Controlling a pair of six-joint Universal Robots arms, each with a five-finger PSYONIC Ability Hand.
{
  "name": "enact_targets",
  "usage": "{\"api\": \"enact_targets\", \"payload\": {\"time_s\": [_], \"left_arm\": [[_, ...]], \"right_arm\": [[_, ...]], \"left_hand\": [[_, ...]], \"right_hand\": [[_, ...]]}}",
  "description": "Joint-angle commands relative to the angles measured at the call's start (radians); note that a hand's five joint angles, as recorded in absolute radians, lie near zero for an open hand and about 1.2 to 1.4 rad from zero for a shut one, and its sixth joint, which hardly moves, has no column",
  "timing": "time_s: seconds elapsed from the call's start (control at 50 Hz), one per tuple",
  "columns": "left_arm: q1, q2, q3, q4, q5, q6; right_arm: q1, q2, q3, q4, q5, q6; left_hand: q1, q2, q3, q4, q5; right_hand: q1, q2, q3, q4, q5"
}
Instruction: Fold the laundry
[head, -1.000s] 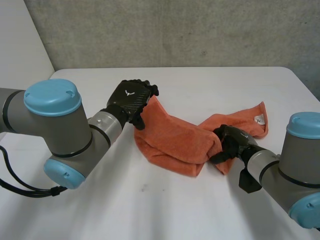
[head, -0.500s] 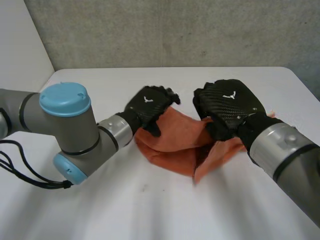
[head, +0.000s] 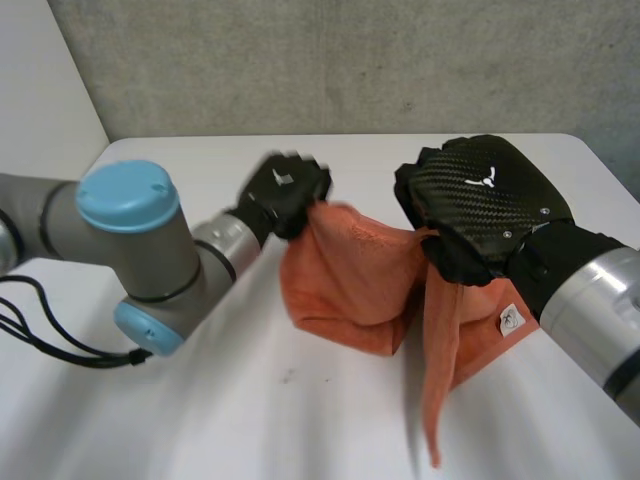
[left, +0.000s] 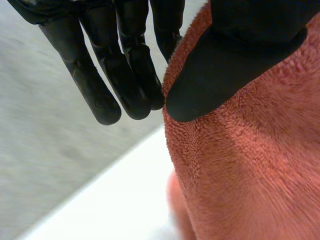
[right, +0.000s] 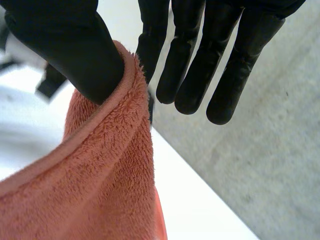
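An orange towel (head: 350, 280) hangs bunched between my two hands above the white table (head: 200, 420). My left hand (head: 288, 192) is shut on its upper left corner; in the left wrist view the thumb (left: 240, 50) presses the towel (left: 250, 175) against the fingers (left: 125, 75). My right hand (head: 485, 200) is shut on the towel's upper right edge, from which a long flap with a white label (head: 510, 320) drops toward the table. In the right wrist view the thumb (right: 60, 45) pins the hemmed edge of the towel (right: 90, 190) against one finger, and the other fingers (right: 200, 60) stand straight.
A grey wall (head: 350, 60) rises behind the table's far edge. Bare tabletop lies in front of and to both sides of the towel. My left arm (head: 130, 240) reaches in low over the table's left part.
The right hand rose from the table with the towel's right edge. The left hand closed on the left corner and lifted it. The towel went from lying on the table to hanging.
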Motion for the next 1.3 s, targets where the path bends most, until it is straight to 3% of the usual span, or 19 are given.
{"api": "enact_targets", "payload": {"time_s": [0.02, 0.16, 0.3, 0.4, 0.54, 0.6, 0.76, 0.8, 0.84, 0.86, 0.9, 0.98, 1.06, 1.3], "left_arm": [[0.020, 0.137, -0.037, 0.118, -0.122, 0.012], [0.040, 0.190, -0.114, 0.046, -0.132, 0.035], [0.066, 0.280, -0.288, -0.061, -0.188, 0.178], [0.056, 0.299, -0.357, -0.069, -0.243, 0.201], [0.045, 0.272, -0.333, -0.058, -0.245, 0.209], [0.043, 0.220, -0.238, -0.036, -0.245, 0.209], [0.055, 0.127, 0.147, 0.042, -0.245, 0.204], [0.059, 0.136, 0.207, 0.105, -0.245, 0.203], [0.066, 0.183, 0.236, 0.303, -0.245, 0.201], [0.066, 0.184, 0.236, 0.304, -0.245, 0.201], [0.071, 0.263, 0.206, 0.493, -0.251, 0.200], [0.072, 0.315, 0.120, 0.543, -0.253, 0.198], [0.071, 0.340, -0.020, 0.504, -0.257, 0.198], [0.086, 0.357, -0.393, 0.292, -0.326, 0.193]], "right_arm": [[-0.091, 0.127, -0.044, -0.004, 0.012, -0.014], [-0.126, 0.194, -0.042, -0.004, 0.007, -0.014], [-0.136, 0.283, -0.013, 0.002, 0.002, -0.020], [-0.125, 0.357, -0.022, -0.002, -0.001, -0.019], [-0.122, 0.484, -0.114, -0.005, 0.012, -0.014], [-0.122, 0.550, -0.211, -0.007, 0.028, -0.014], [-0.119, 0.613, -0.664, -0.061, 0.208, -0.020], [-0.119, 0.596, -0.830, -0.170, 0.234, -0.020], [-0.117, 0.575, -0.870, -0.249, 0.234, -0.016], [-0.117, 0.575, -0.871, -0.249, 0.234, -0.016], [-0.117, 0.505, -0.860, -0.417, 0.229, -0.014], [-0.113, 0.434, -0.785, -0.490, 0.229, -0.017], [-0.088, 0.396, -0.612, -0.487, 0.173, -0.017], [-0.059, 0.394, -0.295, -0.349, 0.145, -0.074]], "left_hand": [[0.225, 0.190, 0.190, 0.190, 0.204], [0.225, 0.190, 0.190, 0.190, 0.204], [0.225, 0.190, 0.190, 0.190, 0.204], [0.225, 0.190, 0.190, 0.190, 0.204], [0.225, 0.190, 0.190, 0.190, 0.204], [0.225, 0.190, 0.190, 0.190, 0.204], [0.225, 0.190, 0.190, 0.190, 0.204], [0.225, 0.190, 0.190, 0.190, 0.204], [0.225, 0.190, 0.190, 0.190, 0.204], [0.225, 0.190, 0.190, 0.190, 0.204], [0.225, 0.190, 0.190, 0.190, 0.204], [0.225, 0.190, 0.190, 0.190, 0.204], [0.225, 0.190, 0.190, 0.190, 0.204], [0.225, 0.190, 0.190, 0.190, 0.204]], "right_hand": [[0.411, 0.215, 0.212, 0.207, 0.236], [0.411, 0.215, 0.212, 0.207, 0.236], [0.411, 0.215, 0.212, 0.207, 0.236], [0.411, 0.215, 0.212, 0.207, 0.236], [0.411, 0.215, 0.212, 0.207, 0.236], [0.411, 0.215, 0.212, 0.207, 0.236], [0.411, 0.215, 0.212, 0.207, 0.236], [0.411, 0.215, 0.212, 0.207, 0.236], [0.411, 0.215, 0.212, 0.207, 0.236], [0.411, 0.215, 0.212, 0.207, 0.236], [0.411, 0.215, 0.212, 0.207, 0.236], [0.411, 0.215, 0.212, 0.207, 0.236], [0.411, 0.215, 0.212, 0.207, 0.236], [0.411, 0.215, 0.212, 0.207, 0.236]]}}
